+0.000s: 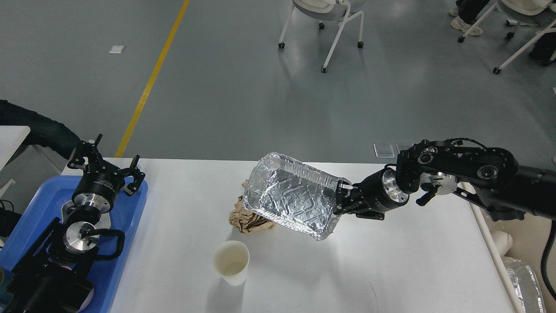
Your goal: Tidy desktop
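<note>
We count one foil tray (295,201), one crumpled brown paper wad (247,218) and one paper cup (231,261) over the single white desktop (412,269). One blue plastic tray (130,217) sits at the left. Two black grippers show, left (106,163) and right (341,201). Beyond, two white chairs (330,17) (both cut off by the frame edge).

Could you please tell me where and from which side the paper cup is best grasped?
Grip the paper cup across its side wall just under the rim, coming from the left with the open left pincer. It stands upright, mouth up, apart from the crumpled brown paper; squeezing the thin wall gently seems wise.
</note>
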